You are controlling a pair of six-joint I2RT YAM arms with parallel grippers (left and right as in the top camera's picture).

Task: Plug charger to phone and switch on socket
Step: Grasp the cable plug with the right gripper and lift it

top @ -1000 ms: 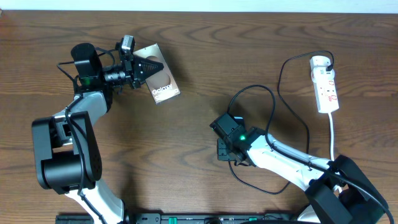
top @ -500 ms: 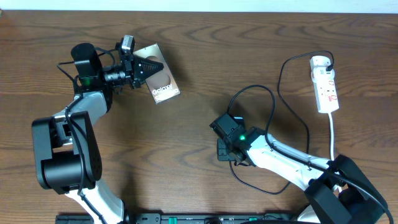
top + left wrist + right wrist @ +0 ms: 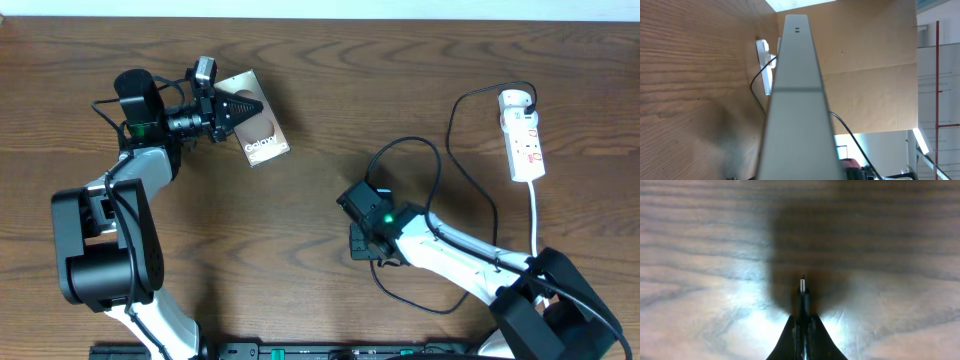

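Observation:
The phone [image 3: 258, 128], bronze-brown with white "Galaxy" lettering, is at the upper left. My left gripper [image 3: 238, 108] is shut on it and holds it up flat. The left wrist view shows only its grey edge [image 3: 797, 110], running away from the camera. The charger cable [image 3: 440, 170] loops across the table from the round white adapter [image 3: 513, 99], which is plugged into the socket [image 3: 525, 145] at the far right. My right gripper [image 3: 362, 248] points down at the table, shut on the charger's plug tip [image 3: 802, 283]. The tip juts out beyond the fingers [image 3: 790, 335].
The socket's white cord [image 3: 535, 220] runs down the right side toward the right arm's base. The power strip [image 3: 765, 67] also shows far off in the left wrist view. Bare wood lies between the phone and the right gripper.
The right gripper has closed the last bit onto the plug tip. Neither arm nor the phone has visibly moved in the overhead view.

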